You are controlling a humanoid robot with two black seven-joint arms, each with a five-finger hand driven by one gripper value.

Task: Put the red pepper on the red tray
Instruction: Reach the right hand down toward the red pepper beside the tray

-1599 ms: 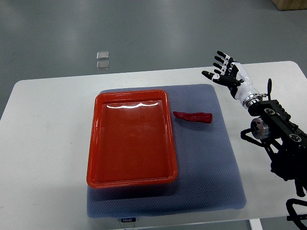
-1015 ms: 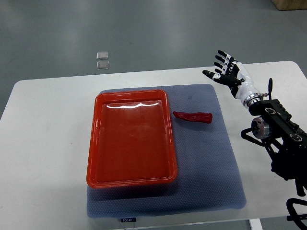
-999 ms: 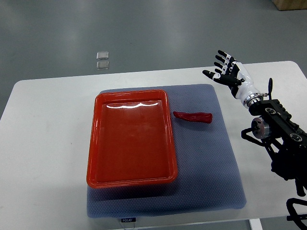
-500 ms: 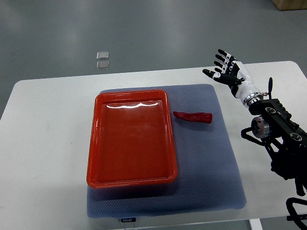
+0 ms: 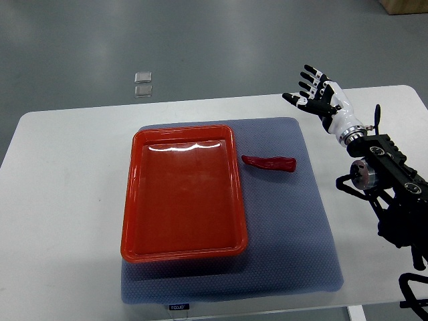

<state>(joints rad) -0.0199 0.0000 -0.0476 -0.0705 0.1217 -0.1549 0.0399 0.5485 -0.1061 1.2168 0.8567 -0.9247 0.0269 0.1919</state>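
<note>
We hold the right hand [image 5: 319, 100] w/ fingers [image 5: 309, 79] spread, empty, well apart from the small dark-red chili pepper [image 5: 269, 163], which lies on the blue-grey mat [image 5: 294, 227] just beside the red rectangular plastic tray [image 5: 182, 249], approx. parallel for side transfer.

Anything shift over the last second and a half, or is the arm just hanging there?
Only a small drift: the right hand, fingers spread and holding nothing, has crept slightly up and to the right in the picture, with its arm following. Nothing was grasped or let go. The red pepper lies where it did on the grey mat, beside the red tray, which has not moved.
</note>
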